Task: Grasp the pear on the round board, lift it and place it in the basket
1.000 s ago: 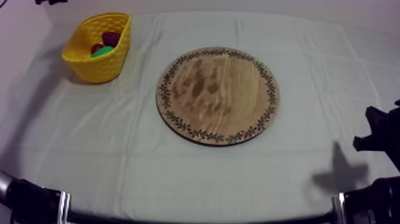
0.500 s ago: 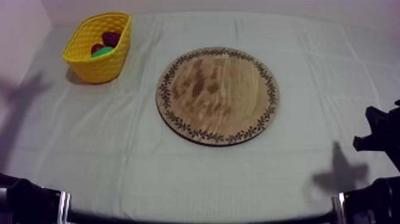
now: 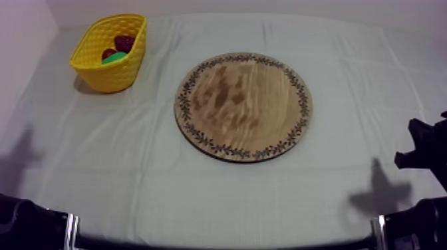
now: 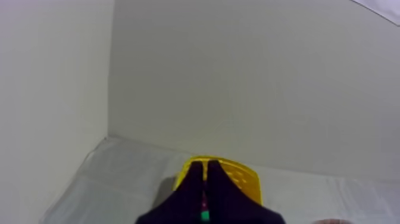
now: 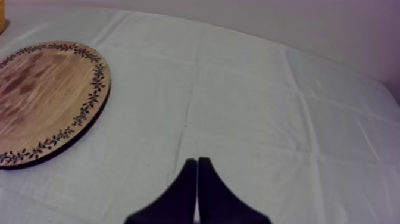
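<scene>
At the far left of the top view, the left arm's shadow (image 3: pixel 16 159) now lies lower on the tabletop (image 3: pixel 133 179) than half a second ago, when it fell level with the yellow basket (image 3: pixel 100 73). The basket, the round wooden board (image 3: pixel 243 106) and the right arm (image 3: pixel 426 153) at the right edge have not shifted. The pear (image 3: pixel 115 58) lies inside the basket as a green shape, touching a small red fruit (image 3: pixel 106 52) and just beside a dark purplish fruit (image 3: pixel 124 42) whose kind I cannot tell. The board is bare. The left fingers (image 4: pixel 193 184) lie pressed together in a narrow wedge holding nothing. They point at the basket from well back, so the pear is well apart from them and mostly hidden behind them in the left wrist view. The top view looks into the basket and shows the fruit. The right fingers (image 5: pixel 189 179) are likewise closed to a narrow wedge on nothing, over bare cloth beside the board, with the whole board between them and the pear. The right wrist view shows the board's leaf-patterned rim closely.
</scene>
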Controlling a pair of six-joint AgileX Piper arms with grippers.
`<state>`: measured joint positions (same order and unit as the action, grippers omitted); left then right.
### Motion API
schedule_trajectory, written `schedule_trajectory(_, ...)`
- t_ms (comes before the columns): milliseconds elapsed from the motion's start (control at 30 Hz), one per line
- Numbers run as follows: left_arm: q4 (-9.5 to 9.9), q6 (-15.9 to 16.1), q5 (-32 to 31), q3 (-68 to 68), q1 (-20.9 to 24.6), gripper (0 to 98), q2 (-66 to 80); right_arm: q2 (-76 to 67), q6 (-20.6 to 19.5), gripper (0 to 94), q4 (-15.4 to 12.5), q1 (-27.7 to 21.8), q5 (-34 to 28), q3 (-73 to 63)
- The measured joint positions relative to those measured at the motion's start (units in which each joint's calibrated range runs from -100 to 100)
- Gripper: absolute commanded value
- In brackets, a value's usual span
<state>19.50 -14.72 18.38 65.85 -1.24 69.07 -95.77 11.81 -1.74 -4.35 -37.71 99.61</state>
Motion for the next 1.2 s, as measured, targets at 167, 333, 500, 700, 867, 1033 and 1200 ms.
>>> schedule_trajectory(167, 0.40, 0.52, -5.05, 13.83, -0.40, 0.0, 11.59, 0.00, -0.03, 0.5, 0.00, 0.00, 0.00, 0.00)
schedule_trajectory(333, -0.07, 1.14, -7.53, 24.90, -0.21, 0.0, 19.34, 0.00, -0.03, 0.5, 0.00, -0.03, 0.00, 0.00)
schedule_trajectory(500, -5.03, 4.98, -6.29, 32.28, -0.51, 0.0, 24.21, 0.00, -0.03, 0.5, 0.00, -0.03, 0.00, 0.00)
schedule_trajectory(700, -10.70, 10.07, 0.25, 33.97, -1.27, 0.0, 28.84, 0.00, -0.03, 0.5, 0.00, -0.03, 0.00, 0.00)
schedule_trajectory(867, -14.93, 14.72, 8.15, 34.15, -1.43, 0.0, 30.69, 0.00, -0.03, 0.5, 0.00, 0.00, -0.08, 0.00)
schedule_trajectory(1033, -16.72, 16.22, 12.77, 34.15, -1.52, 0.0, 30.88, 0.00, -0.03, 0.5, 0.00, 0.00, -0.08, 0.00)
schedule_trajectory(1200, -16.14, 15.63, 12.85, 34.15, -1.53, 0.0, 30.93, 0.00, -0.03, 0.5, 0.00, 0.00, -0.08, 0.00)
